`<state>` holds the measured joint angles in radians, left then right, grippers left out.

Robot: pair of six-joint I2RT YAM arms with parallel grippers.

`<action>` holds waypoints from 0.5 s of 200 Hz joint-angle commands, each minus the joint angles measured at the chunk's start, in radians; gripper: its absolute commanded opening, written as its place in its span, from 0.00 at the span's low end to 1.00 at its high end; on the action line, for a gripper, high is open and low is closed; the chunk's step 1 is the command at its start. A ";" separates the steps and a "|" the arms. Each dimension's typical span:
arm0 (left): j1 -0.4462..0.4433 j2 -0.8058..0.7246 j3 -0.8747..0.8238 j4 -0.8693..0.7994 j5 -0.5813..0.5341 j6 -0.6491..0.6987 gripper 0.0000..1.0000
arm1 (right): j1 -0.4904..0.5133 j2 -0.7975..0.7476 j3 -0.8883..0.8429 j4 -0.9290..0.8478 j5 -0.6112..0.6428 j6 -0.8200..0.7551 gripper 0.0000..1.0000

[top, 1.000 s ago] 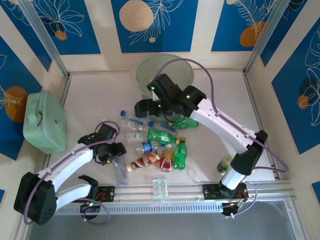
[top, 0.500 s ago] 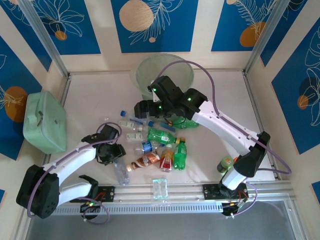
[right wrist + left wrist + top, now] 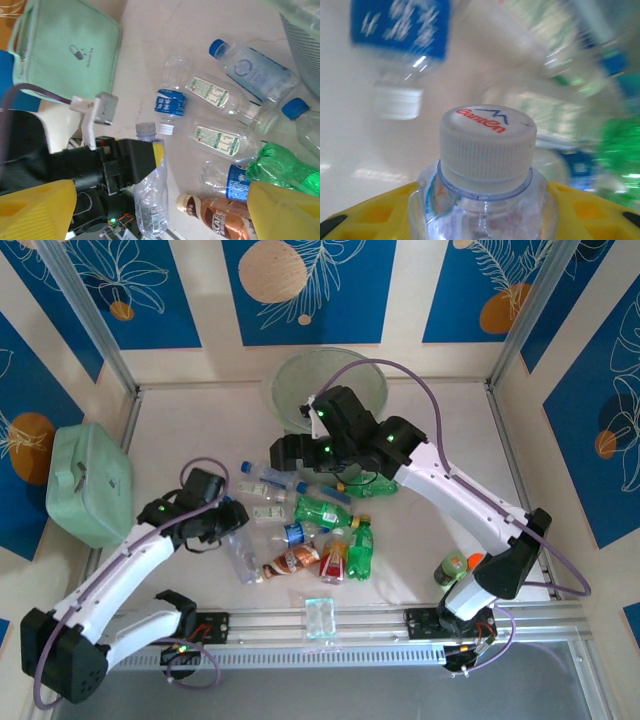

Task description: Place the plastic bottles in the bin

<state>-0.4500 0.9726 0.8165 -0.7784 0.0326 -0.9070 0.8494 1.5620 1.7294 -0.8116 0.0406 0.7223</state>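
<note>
Left gripper (image 3: 228, 527) holds clear bottle (image 3: 242, 560), cap (image 3: 487, 142) seemingly pointing far.

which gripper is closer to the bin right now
Right. The right gripper is just in front of the bin, at its near-left side. The left gripper sits farther away, lower and left in the top view, gripping a clear bottle.
</note>
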 commanded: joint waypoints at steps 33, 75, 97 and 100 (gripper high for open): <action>0.039 -0.006 0.203 0.174 0.148 0.028 0.51 | -0.029 -0.066 -0.026 0.105 -0.185 0.025 0.90; 0.126 0.047 0.229 0.401 0.365 -0.062 0.50 | -0.031 -0.091 -0.027 0.074 -0.163 0.004 0.92; 0.146 0.063 0.240 0.499 0.405 -0.107 0.50 | -0.053 -0.138 -0.050 0.083 -0.151 0.005 0.94; 0.149 0.066 0.244 0.510 0.410 -0.114 0.50 | -0.056 -0.145 -0.052 0.086 -0.152 0.006 0.94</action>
<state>-0.3248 1.0286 1.0260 -0.4358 0.3279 -0.9546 0.8173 1.4921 1.7031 -0.7246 -0.1028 0.7349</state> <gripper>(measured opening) 0.504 0.934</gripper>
